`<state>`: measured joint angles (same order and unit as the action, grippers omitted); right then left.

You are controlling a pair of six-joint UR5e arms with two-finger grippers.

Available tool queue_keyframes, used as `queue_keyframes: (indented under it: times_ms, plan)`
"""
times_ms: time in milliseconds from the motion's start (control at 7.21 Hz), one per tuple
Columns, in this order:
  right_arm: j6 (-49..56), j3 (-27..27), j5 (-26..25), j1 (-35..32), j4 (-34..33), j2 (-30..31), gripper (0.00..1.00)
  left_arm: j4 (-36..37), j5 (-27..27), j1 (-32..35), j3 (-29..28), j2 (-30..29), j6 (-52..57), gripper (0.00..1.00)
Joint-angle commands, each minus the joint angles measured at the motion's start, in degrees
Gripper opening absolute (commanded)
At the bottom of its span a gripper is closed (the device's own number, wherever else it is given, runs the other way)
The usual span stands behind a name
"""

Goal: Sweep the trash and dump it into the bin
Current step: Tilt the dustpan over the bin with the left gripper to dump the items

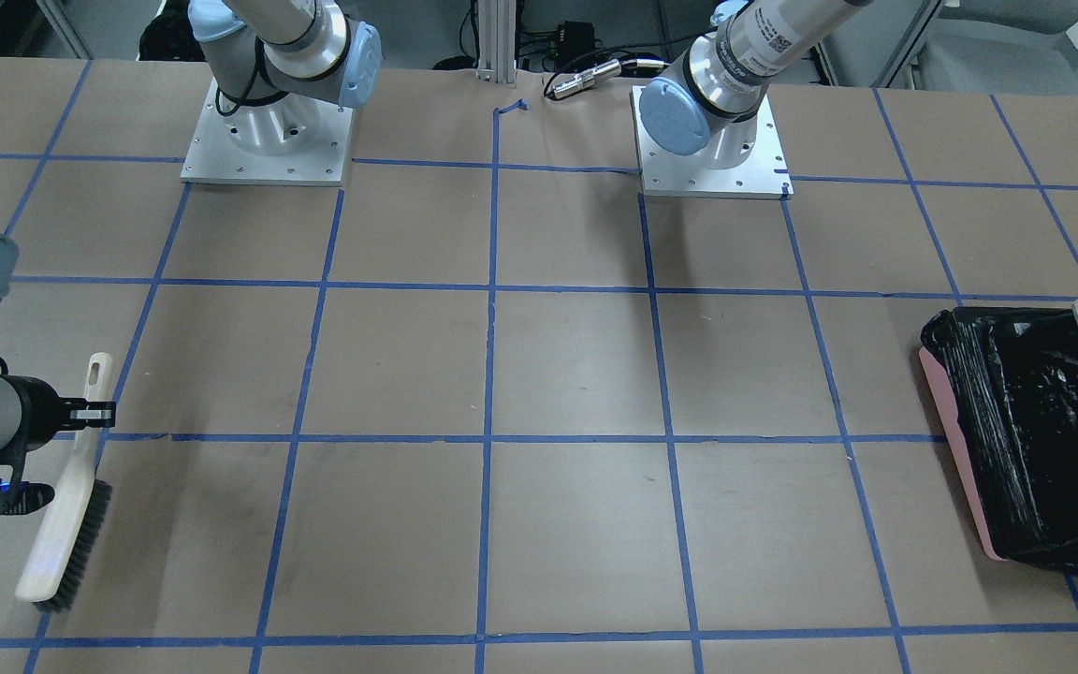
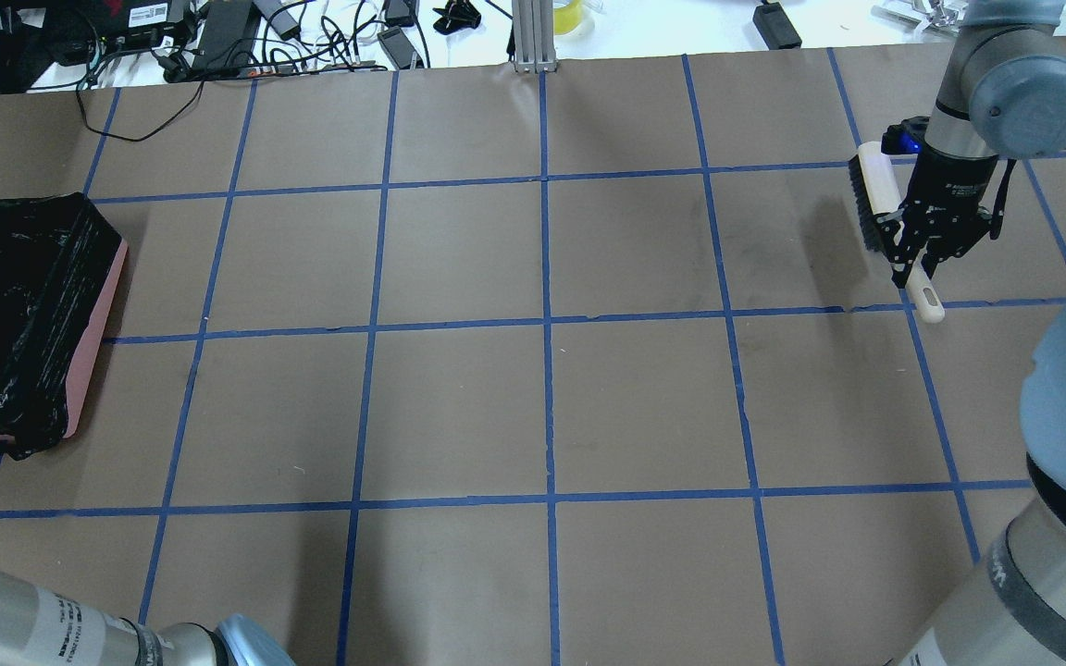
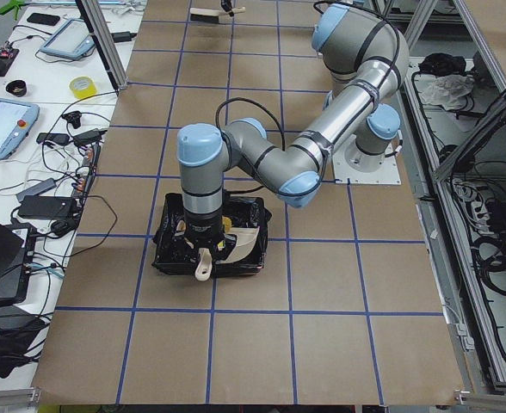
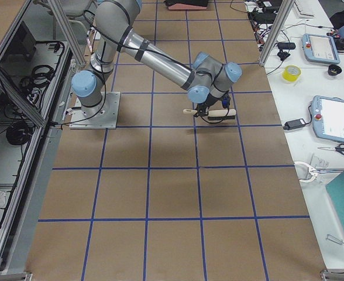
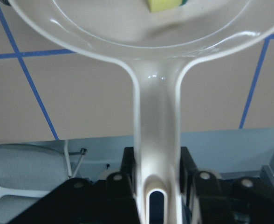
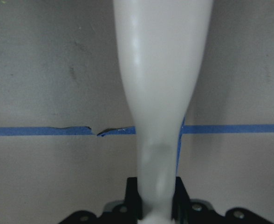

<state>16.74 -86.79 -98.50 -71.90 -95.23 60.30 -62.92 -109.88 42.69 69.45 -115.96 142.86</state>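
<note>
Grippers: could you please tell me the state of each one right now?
Left gripper: closed on the dustpan handle.
Right gripper: closed on the brush handle.

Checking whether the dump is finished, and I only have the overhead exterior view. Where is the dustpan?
Observer: The exterior left view shows the dustpan held over the bin by its handle.
Operator: Is it empty?
Observer: No. The left wrist view shows the sponge block lying in the pan.
</note>
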Motion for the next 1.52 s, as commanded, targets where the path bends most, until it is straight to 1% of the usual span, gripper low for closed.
queue_keyframes:
  times_ms: [0,139,277,554,693,832,970,1109,1248,1386]
  plan:
    - [-0.3,-0.14,0.14,0.0,-0.4,-1.06,0.0,8.62,-8.04,3.36,4.96,0.73,-8.68,0.0]
    - [-0.3,-0.14,0.41,0.0,-0.31,-1.15,0.0,14.69,-11.11,4.06,9.26,1.52,-9.69,0.0]
    - [-0.04,-0.14,0.41,0.0,-0.31,-1.24,0.0,17.54,-11.41,5.89,11.65,3.18,-6.83,0.0]
    - [-0.04,-0.14,0.58,0.0,-0.31,-1.77,0.0,17.57,-11.32,6.79,12.73,4.77,-5.93,0.0]
    - [-0.21,-0.14,0.76,0.0,-0.4,-1.77,0.15,15.83,-10.28,6.62,11.86,5.21,-4.97,0.0]
    - [-0.3,-0.14,0.76,0.0,-0.4,-1.77,0.29,13.37,-5.83,6.18,11.15,6.0,-4.7,0.0]
    - [-0.13,-0.14,0.85,0.0,-0.31,-1.77,0.39,7.43,-3.26,5.83,8.97,6.79,-4.35,0.0]
    - [0.13,-0.05,1.11,0.0,-0.14,-1.51,0.55,1.63,0.77,6.08,6.77,7.58,-4.34,0.0]
    - [0.14,-0.05,1.11,0.0,-0.13,-1.51,0.73,-3.13,5.51,6.35,6.23,8.11,-5.13,0.0]
    - [0.22,-0.05,1.03,0.0,-0.05,-1.24,0.75,-6.74,9.03,7.05,6.4,8.55,-6.7,0.0]
